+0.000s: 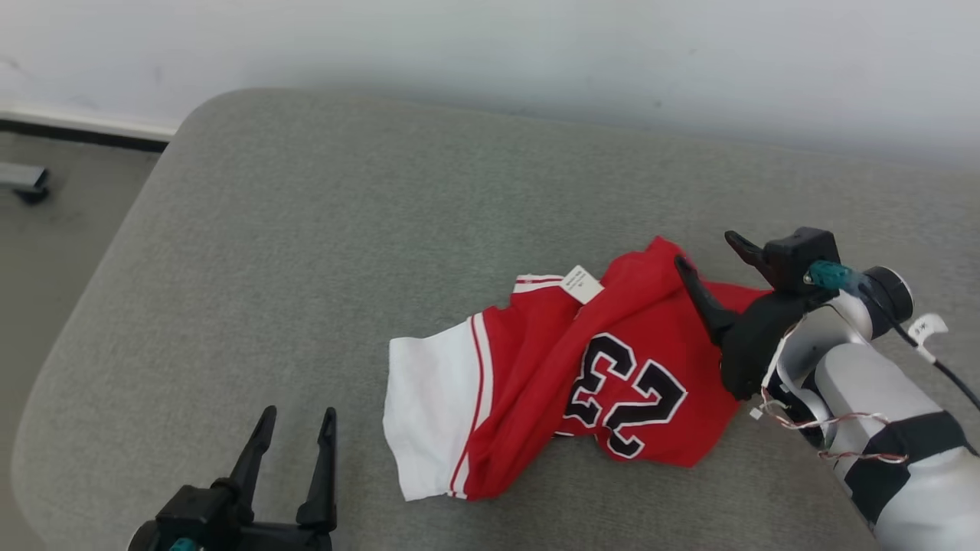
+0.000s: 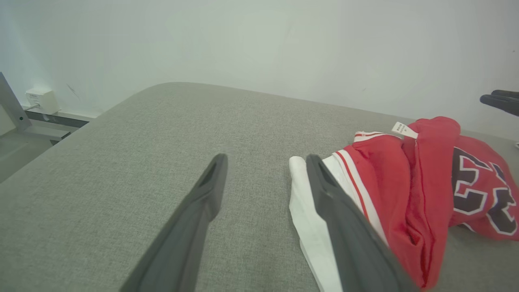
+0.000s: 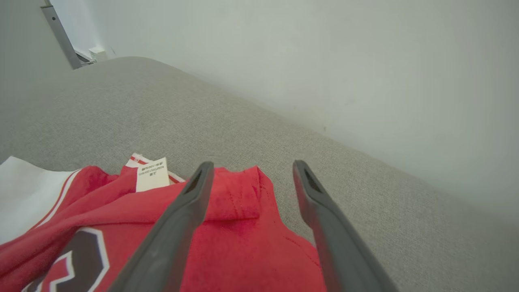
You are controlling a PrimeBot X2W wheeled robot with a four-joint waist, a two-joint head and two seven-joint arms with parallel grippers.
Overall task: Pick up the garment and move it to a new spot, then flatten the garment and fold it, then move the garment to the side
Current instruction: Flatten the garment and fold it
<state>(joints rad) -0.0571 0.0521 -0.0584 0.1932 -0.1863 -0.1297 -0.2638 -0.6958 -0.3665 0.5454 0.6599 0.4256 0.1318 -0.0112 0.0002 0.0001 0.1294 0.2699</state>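
Red no. 23 garment [image 1: 536,383] lies crumpled on grey cushion [image 1: 306,252]. Right tool [image 1: 703,248] spread over garment's red end, nothing held. Left tool [image 1: 298,417] spread, nr garment's white end.

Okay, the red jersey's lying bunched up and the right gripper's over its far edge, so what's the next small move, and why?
Probably lower the right gripper onto the red jersey and close on its raised fold. The jaws stand open with that fold between them and hold nothing. The left gripper is open too, off to the jersey's left over the grey cushion.
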